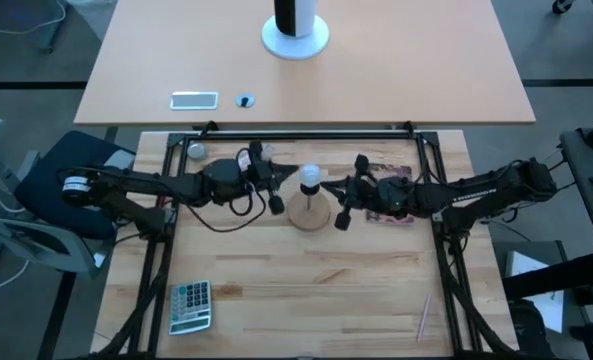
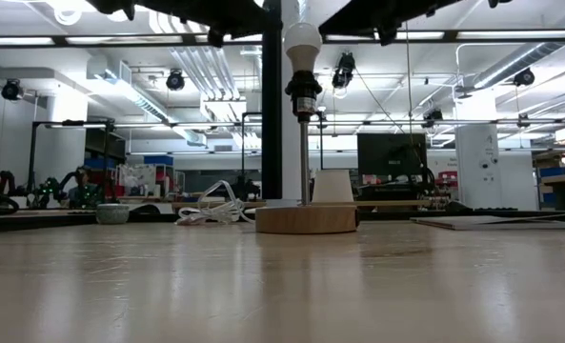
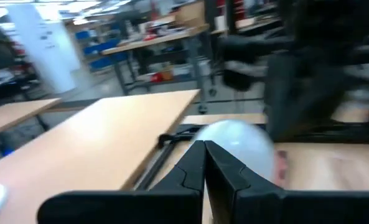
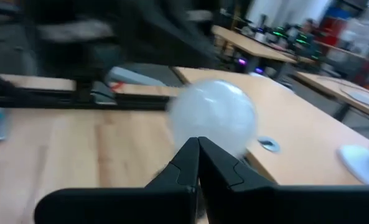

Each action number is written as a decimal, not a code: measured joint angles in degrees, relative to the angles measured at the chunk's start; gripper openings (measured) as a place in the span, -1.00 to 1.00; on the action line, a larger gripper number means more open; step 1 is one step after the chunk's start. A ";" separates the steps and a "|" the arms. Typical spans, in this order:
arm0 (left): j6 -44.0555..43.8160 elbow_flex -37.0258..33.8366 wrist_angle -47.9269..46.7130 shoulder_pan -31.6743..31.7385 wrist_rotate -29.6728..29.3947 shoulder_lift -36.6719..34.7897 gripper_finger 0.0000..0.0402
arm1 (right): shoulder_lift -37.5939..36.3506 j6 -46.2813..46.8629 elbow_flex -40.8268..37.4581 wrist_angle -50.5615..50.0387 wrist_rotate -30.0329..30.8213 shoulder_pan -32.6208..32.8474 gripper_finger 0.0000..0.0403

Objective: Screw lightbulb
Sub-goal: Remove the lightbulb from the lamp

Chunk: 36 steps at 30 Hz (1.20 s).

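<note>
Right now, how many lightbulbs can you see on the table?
1. The lightbulb sits in the socket atop the wooden stand at mid-table, between the two grippers. The arms may hide others.

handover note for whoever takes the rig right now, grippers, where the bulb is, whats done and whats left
Left gripper: fingers shut, empty, raised just left of the lamp top.
Right gripper: fingers shut, empty, raised just right of the lamp top.
Lightbulb: upright in the black socket on top of the thin pole of the round wooden stand, mid-table. Neither gripper touches it.
Done: bulb is seated in the socket.
Left: the pictures cannot tell whether it is screwed fully home; check this before pulling the arms back.
Also on the table: a calculator at the front left, away from the work.
</note>
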 joint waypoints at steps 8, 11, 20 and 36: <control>0.13 0.00 1.64 0.31 2.30 2.30 -1.00 | 0.48 0.10 0.00 2.00 -1.44 -1.28 -0.99; 0.13 0.00 2.01 0.31 4.12 2.44 -1.00 | 0.48 0.92 0.00 1.77 -1.72 -1.86 -0.99; 0.11 0.00 0.60 -0.56 8.67 1.53 -1.00 | 0.37 1.15 0.00 0.71 2.22 -2.10 -0.99; 3.30 0.00 2.91 0.62 -2.10 1.56 -1.00 | 0.11 -0.93 0.00 1.01 -0.98 -0.39 -0.99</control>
